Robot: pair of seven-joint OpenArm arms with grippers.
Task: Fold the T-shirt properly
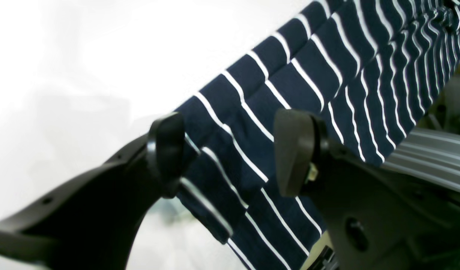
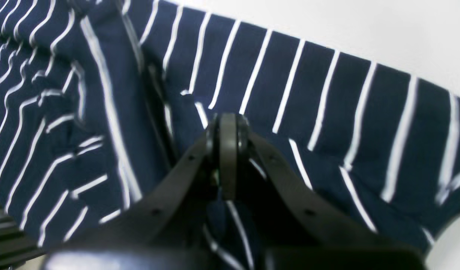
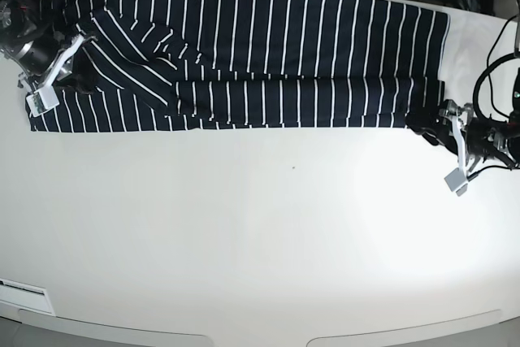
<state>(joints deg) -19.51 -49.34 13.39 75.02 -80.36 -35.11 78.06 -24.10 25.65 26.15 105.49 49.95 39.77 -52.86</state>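
The T-shirt (image 3: 244,54) is spread flat along the far side of the white table (image 3: 260,233). In the base view it is seen as one long, dark band with thin white stripes, reaching from the left end of the table almost to the right end. Its near edge is laid over in a long fold.

Only the base view shows both arms at once. The right gripper (image 3: 42,97) is placed at the left end of the shirt, and the left gripper (image 3: 457,170) is placed at the right end, by the near corner.

More is shown close up by the wrist cameras. In the right wrist view, the right gripper (image 2: 227,157) is seen pressed tight, with its two pads squeezed together on a pinch of the striped cloth (image 2: 308,97). Wrinkles are seen in the cloth beside it.

In the left wrist view, the left gripper (image 1: 230,153) is held wide apart. A corner of the shirt (image 1: 320,82) is seen between the pads, but it is not squeezed.
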